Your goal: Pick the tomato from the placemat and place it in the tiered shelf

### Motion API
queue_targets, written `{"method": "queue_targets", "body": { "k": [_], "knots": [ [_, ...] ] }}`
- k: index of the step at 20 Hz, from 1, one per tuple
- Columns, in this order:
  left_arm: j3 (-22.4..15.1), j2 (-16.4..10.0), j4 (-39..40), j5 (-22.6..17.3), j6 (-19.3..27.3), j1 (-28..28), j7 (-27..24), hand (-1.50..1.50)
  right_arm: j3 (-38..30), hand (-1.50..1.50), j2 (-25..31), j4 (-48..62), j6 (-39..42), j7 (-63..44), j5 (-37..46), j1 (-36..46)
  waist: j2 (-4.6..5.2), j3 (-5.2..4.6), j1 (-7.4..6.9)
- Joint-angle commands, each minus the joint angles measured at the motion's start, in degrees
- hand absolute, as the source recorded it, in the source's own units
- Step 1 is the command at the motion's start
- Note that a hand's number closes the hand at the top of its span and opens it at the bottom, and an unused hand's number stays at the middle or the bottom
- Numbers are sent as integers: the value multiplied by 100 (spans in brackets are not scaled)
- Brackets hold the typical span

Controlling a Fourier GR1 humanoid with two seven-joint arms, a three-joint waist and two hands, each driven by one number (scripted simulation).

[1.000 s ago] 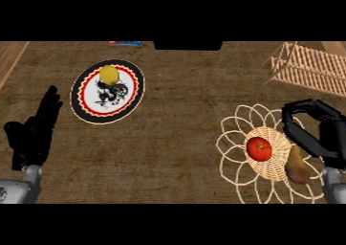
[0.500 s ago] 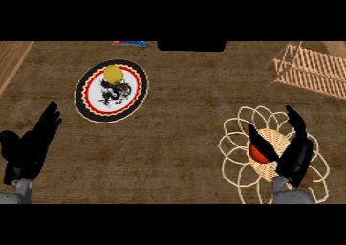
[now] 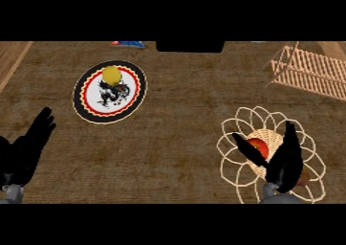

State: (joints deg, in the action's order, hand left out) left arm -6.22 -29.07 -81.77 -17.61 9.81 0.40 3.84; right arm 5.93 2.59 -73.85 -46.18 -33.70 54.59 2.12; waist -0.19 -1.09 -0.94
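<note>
tomato (image 3: 256, 144) half hiding behind right hand (image 3: 285, 165) | shelf (image 3: 310, 72) running off the right edge | blue thing (image 3: 128, 44) up top looking too tiny to ID

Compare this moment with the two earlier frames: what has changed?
The right hand moved left from the right edge of the placemat to over the tomato, thumb and fingers now either side of it, not closed. The left hand sank slightly at lower left. Tomato, plate and tiered shelf stayed put.
</note>
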Motion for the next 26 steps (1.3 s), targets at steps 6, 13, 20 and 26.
{"method": "queue_targets", "body": {
  "k": [6,13,20,26],
  "knots": [
    [11,1,68,-22,-93,-91,16,0,475,-150,-102,163,3183,-2505,1362,566,10,28,-17],
    [109,-22,-7,-84,-190,85,-46,0,531,-150,-211,-545,5921,-3993,1499,1498,-28,85,47],
    [161,144,162,89,-114,58,-132,0,577,-150,-256,-1162,6618,-4382,1375,1455,1,101,119],
    [326,109,169,9,-384,318,-359,0,480,-150,-256,-885,6443,-4165,1547,1158,12,104,61]
  ]
}}
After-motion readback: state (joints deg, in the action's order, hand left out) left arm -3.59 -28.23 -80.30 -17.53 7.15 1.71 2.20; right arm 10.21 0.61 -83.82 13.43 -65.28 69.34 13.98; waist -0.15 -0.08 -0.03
